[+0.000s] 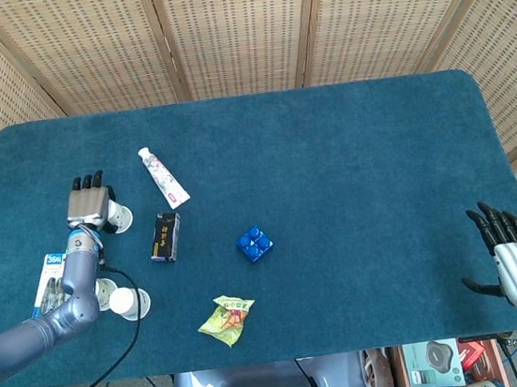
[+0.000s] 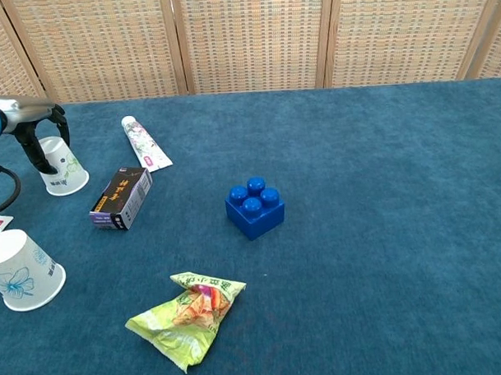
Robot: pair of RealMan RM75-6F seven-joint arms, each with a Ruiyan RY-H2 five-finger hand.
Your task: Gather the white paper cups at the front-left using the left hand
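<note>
My left hand [image 1: 89,201] reaches out low at the far left, palm down, fingers curling downward, forearm angled back toward me. My right hand [image 1: 512,260] hangs at the near right edge, fingers spread, holding nothing.

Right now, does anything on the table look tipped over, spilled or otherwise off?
The white paper cups stand upside down: one under the left hand near the far left, another at the front-left edge. Nothing has spilled. The toothpaste tube, small dark box, blue brick and snack packet look undamaged.
</note>
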